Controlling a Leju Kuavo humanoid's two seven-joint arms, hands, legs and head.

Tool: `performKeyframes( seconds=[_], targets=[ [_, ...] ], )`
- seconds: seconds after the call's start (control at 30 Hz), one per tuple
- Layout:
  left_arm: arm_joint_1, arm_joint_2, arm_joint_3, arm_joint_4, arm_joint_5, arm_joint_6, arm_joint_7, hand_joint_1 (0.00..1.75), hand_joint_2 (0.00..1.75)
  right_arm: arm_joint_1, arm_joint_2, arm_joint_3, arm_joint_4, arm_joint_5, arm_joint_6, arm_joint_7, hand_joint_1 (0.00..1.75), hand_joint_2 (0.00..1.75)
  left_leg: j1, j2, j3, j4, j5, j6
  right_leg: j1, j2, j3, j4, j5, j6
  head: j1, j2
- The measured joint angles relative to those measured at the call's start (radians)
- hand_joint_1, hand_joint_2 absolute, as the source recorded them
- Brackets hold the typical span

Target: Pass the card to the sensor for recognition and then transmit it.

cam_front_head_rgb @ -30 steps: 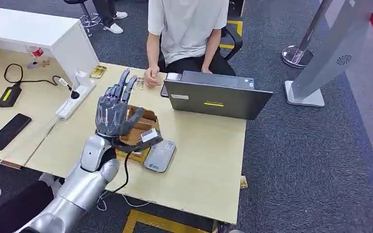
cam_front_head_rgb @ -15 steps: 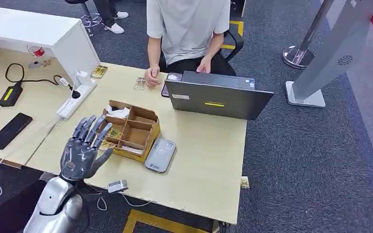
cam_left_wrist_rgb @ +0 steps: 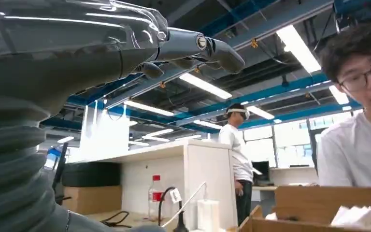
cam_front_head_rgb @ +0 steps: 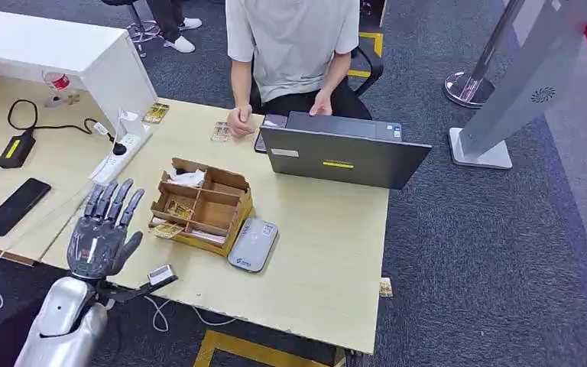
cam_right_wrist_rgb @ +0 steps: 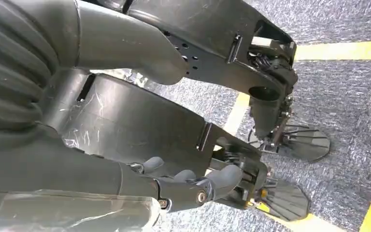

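I see a light wooden table [cam_front_head_rgb: 329, 252] on dark grey carpet [cam_front_head_rgb: 489, 252] with yellow floor tape [cam_front_head_rgb: 237, 348]. A white counter [cam_front_head_rgb: 53, 46] stands beside it. Long ceiling lights [cam_left_wrist_rgb: 297, 46] glow between blue beams.

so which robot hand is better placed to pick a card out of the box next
Left. The left robot hand is up at the table edge beside the divided cardboard box of cards, fingers apart and holding nothing. The right robot hand hangs low by the robot's legs over the floor.

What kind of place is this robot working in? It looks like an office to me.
Probably an open-plan office or test lab: a person sits behind a laptop at a wooden table, with a power strip and white desks nearby.
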Motion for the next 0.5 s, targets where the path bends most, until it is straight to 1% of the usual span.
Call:
performKeyframes(
  seconds=[0.07, 0.33, 0.5],
  targets=[
    [-0.007, -0.001, 0.000, 0.016, -0.014, 0.000, 0.011, 0.00, 1.75, 0.000, 0.000, 0.000, 0.000, 0.000, 0.003, 0.002, 0.00, 1.75, 0.000, 0.000, 0.000, 0.000, 0.000, 0.000, 0.000, 0.000, 0.000, 0.000, 0.000, 0.000, 0.000, 0.000],
    [-0.024, -0.002, 0.000, 0.058, -0.029, 0.000, 0.020, 0.00, 1.75, -0.001, 0.000, 0.000, -0.002, 0.000, 0.008, 0.008, 0.00, 1.75, 0.000, 0.000, 0.000, 0.000, 0.000, 0.000, 0.000, 0.000, 0.000, 0.000, 0.000, 0.000, 0.000, 0.000],
    [-0.039, -0.010, -0.020, 0.088, -0.047, 0.000, 0.050, 0.00, 1.75, -0.003, 0.001, 0.000, -0.003, 0.000, 0.012, 0.019, 0.00, 1.75, 0.000, 0.000, 0.000, 0.000, 0.000, 0.000, 0.000, 0.000, 0.000, 0.000, 0.000, 0.000, 0.000, 0.000]
  ],
)
